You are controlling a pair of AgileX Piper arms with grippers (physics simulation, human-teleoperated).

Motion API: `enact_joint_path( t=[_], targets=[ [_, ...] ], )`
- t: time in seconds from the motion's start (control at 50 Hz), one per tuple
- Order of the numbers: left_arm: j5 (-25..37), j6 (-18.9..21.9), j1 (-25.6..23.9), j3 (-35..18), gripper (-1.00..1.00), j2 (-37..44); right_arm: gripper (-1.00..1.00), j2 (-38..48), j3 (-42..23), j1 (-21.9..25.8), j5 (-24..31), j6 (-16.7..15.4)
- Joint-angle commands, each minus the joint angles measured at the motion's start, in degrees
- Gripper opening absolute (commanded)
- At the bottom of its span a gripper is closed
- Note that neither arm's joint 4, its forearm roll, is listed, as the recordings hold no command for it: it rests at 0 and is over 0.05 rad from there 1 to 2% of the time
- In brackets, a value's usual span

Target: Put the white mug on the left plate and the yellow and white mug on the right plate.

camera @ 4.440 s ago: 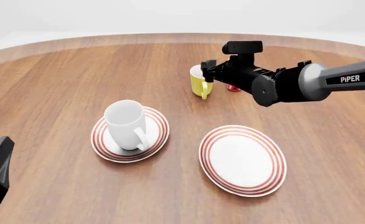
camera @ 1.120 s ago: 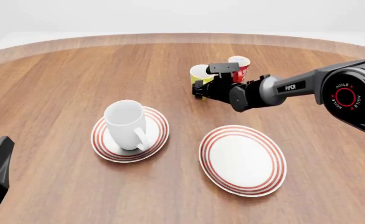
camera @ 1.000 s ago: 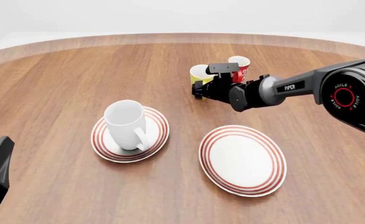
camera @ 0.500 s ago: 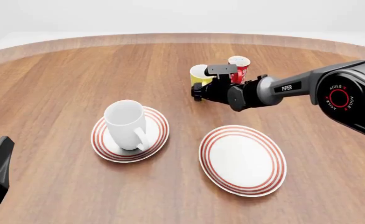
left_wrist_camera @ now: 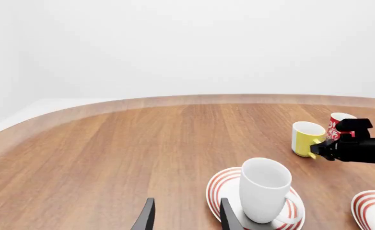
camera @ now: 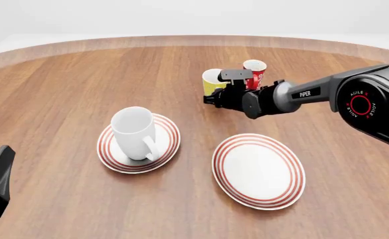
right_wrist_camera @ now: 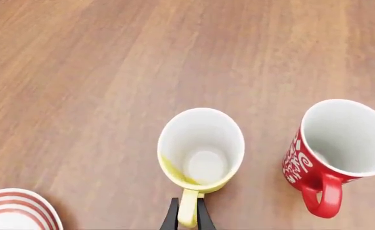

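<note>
The yellow and white mug [camera: 212, 81] stands upright on the worktop [camera: 61, 84], behind and a little left of the right plate [camera: 259, 171] and well apart from it, so this half of the task is not yet done. The right gripper [right_wrist_camera: 187, 218] is at the mug's handle: in the right wrist view the two jaws sit on either side of the yellow loop, closed in on it, apparently pinching it. The mug's base seems to rest on the wood, so I judge the lift has not begun. Just beside the mug stands a red cup [camera: 254, 71], close enough that it could be knocked as the mug comes away.

The right plate is bare. What remains is to raise the mug, carry it toward the camera and set it down on that plate.

The other half looks finished: the white mug [camera: 134, 132] stands upright on the left plate [camera: 168, 144]. The left gripper [left_wrist_camera: 184, 221] hangs back near the front edge, jaws spread and holding nothing.
</note>
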Motion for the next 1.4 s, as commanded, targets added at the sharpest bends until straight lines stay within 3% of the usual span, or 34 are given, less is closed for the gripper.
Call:
enact_joint_path(
  t=[0.02, 0.86, 1.4],
  targets=[
    [0.00, 0.00, 0.00, 0.00, 1.00, 0.00, -1.00, -0.31, 0.24, 0.10, -0.20, 0.50],
    [0.00, 0.00, 0.00, 0.00, 1.00, 0.00, -1.00, -12.84, 8.27, 0.57, -0.60, -2.08],
    [0.00, 0.00, 0.00, 0.00, 1.00, 0.00, -1.00, -30.85, 22.92, 0.02, -1.47, -1.00]
  ],
)
